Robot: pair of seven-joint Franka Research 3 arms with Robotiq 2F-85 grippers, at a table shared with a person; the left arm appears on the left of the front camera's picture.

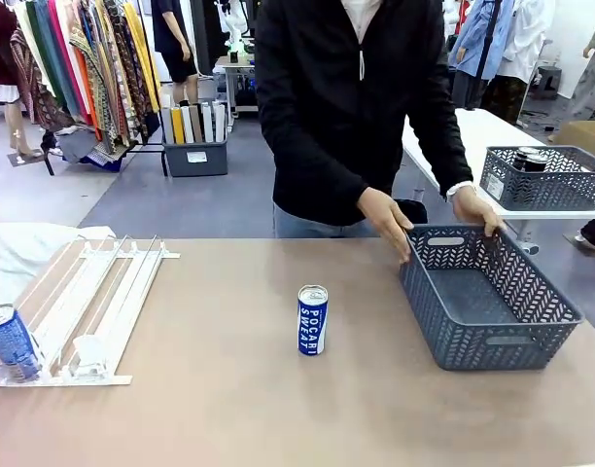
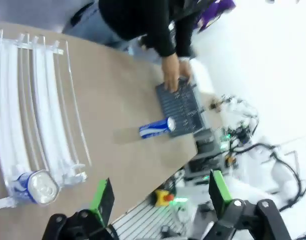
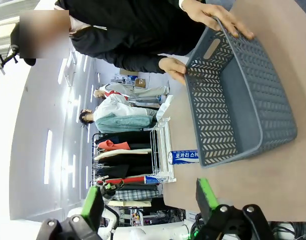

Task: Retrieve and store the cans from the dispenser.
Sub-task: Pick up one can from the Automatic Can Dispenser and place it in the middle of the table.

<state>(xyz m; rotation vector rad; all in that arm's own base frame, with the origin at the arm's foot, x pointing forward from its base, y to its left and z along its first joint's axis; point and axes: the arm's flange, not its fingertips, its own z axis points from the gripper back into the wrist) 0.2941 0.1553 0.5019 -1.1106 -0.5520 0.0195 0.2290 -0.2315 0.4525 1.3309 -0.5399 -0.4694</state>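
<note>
Here the blue can (image 1: pixel 312 320) stands upright; left claw (image 2: pixel 159 181) and right claw (image 3: pixel 148 189) gape empty.

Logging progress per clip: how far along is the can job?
Done: one Pocari can stands on the table, out of the dispenser. In hand: nothing; the left gripper and right gripper are open, and the person's hands hold the empty basket. Left: a second blue can sits at the dispenser's low end; neither is stored.

Bright, even light; left wrist view blurred
</note>
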